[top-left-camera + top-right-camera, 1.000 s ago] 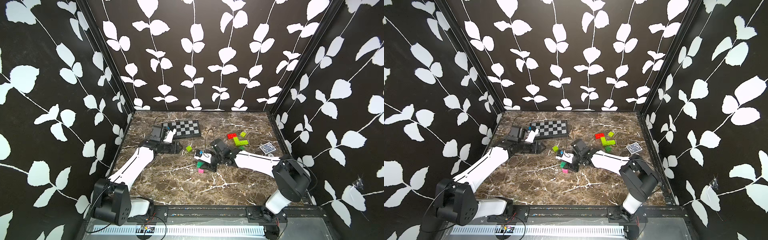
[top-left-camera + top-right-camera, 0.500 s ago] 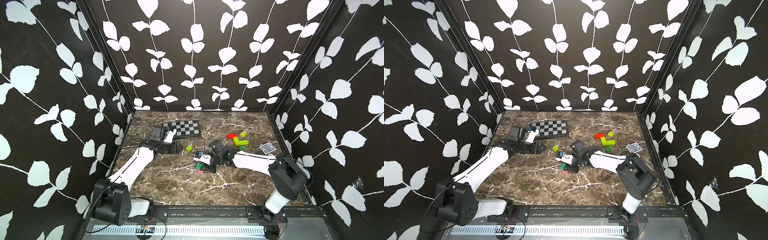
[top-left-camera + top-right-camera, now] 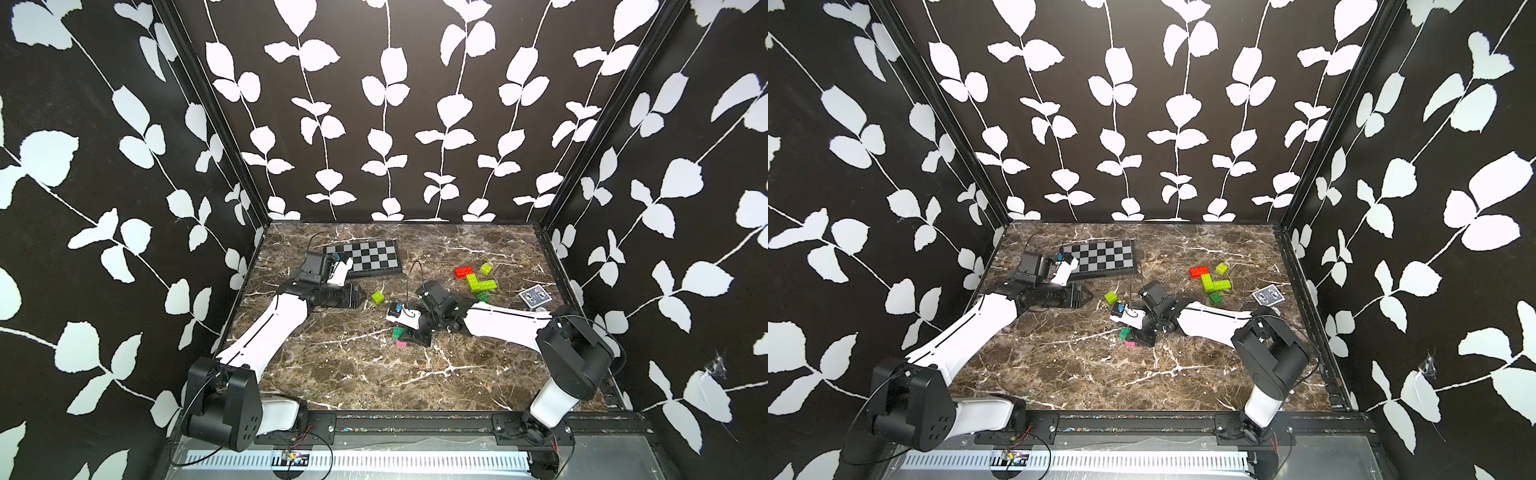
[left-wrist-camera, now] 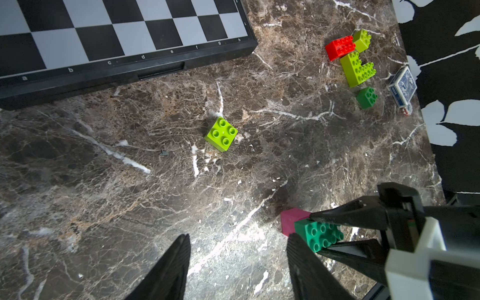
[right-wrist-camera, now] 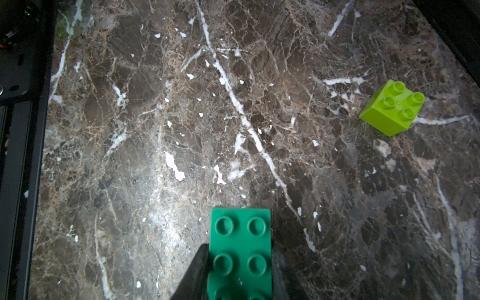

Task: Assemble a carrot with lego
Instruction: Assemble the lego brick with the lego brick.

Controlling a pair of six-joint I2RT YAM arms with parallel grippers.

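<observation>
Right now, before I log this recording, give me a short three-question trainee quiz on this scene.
1. True or false: the right gripper is shut on the dark green studded plastic brick.
2. Which thing lies closest to that brick? A) small pink plastic brick B) red plastic brick C) blue card box
3. Fill in: the left gripper stands ___ and holds nothing.
Key: 1 true; 2 A; 3 open.
</observation>
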